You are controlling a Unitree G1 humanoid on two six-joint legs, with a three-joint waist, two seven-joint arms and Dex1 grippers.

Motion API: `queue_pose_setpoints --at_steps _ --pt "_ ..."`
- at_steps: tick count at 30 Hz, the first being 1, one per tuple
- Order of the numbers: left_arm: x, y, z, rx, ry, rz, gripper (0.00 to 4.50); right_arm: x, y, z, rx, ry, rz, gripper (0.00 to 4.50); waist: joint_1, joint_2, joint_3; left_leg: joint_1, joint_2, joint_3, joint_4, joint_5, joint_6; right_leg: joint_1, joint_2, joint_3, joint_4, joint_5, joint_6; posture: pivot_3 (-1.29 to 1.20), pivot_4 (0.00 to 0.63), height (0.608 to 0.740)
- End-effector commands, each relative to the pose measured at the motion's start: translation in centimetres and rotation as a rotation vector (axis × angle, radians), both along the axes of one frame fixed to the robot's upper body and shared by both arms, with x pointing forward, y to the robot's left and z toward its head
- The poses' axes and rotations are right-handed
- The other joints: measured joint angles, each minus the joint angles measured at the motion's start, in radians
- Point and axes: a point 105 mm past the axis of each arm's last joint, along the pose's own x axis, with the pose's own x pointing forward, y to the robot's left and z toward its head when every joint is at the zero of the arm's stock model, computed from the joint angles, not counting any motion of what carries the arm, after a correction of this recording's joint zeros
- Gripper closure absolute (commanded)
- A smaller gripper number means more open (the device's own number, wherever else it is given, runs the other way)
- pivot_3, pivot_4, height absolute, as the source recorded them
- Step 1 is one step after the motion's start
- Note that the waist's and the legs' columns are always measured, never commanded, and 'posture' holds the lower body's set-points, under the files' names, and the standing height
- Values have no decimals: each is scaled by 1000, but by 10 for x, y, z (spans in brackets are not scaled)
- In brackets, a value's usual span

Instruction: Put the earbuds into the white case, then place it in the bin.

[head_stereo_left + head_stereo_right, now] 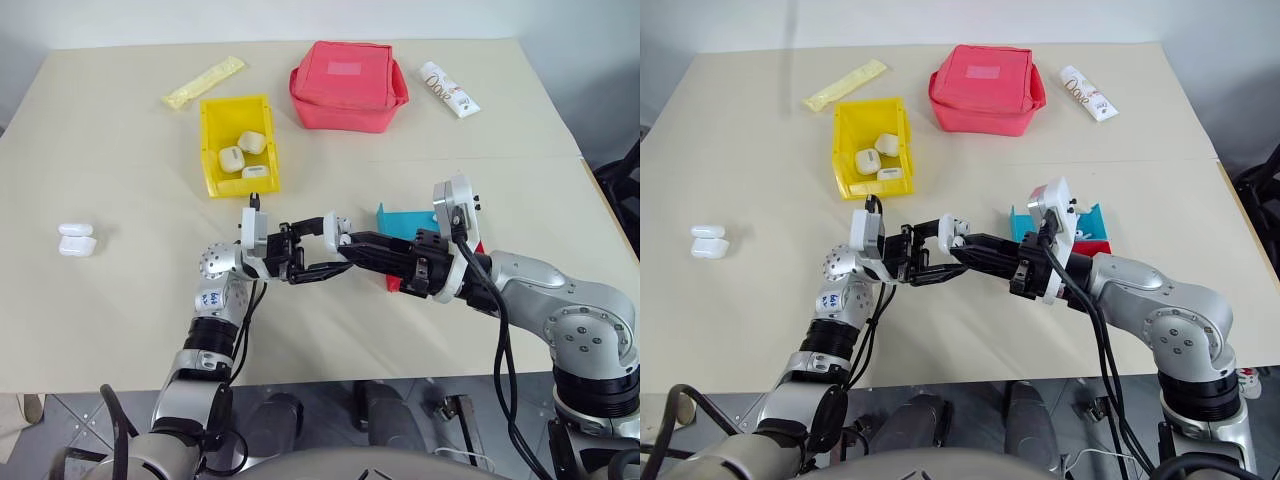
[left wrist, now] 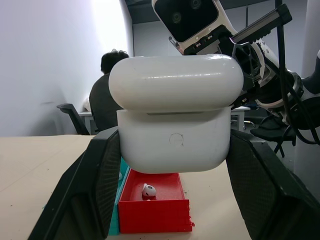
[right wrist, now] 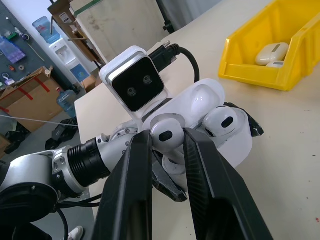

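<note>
Left hand: our left hand (image 1: 300, 258) is clamped on the case (image 2: 175, 117), held up above the surface (image 1: 120, 180) with its lid hinged back.
Right hand: our right hand (image 1: 335, 232) pinches one earbud (image 3: 166, 136) between its fingers, right at the case's open top.
Second earbud: another earbud (image 3: 221, 121) already sits in the case, just beside the pinched one.
Red tray: a red tray (image 2: 155, 204) lies on the surface under our hands with one more earbud (image 2: 148, 190) inside.
Blue tray: a blue tray (image 1: 405, 222) stands touching the red one, on its far side.
Bin: the bin (image 1: 238, 145) is on the surface beyond our hands, holding three closed cases.
Spare case: another white case (image 1: 76, 240) lies open, well apart on our left.
Far edge: a red pouch (image 1: 348, 85) sits beside the bin, a yellow packet (image 1: 203, 81) and a white tube (image 1: 448, 88) to either side.
</note>
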Motion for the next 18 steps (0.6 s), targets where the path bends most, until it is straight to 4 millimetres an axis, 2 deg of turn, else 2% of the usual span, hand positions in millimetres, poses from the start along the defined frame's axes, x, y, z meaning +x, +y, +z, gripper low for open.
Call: queue_pose_setpoints --at_steps 1,16,18 --pt "-13 -11 36 -75 -193 -85 1726 12 -12 -29 -96 117 -87 3966 4 0 0 0 0 0 0 0 0 0 0 0 0 0 0 0 150 740" --pt "-13 -12 33 -62 -179 -87 1726 9 -9 -20 -82 69 -68 3966 9 0 0 0 0 0 0 0 0 0 0 0 0 0 0 0 150 740" --pt "-13 -11 32 -61 -178 -87 1726 10 -10 -18 -80 58 -70 3188 9 0 0 0 0 0 0 0 0 0 0 0 0 0 0 0 150 740"
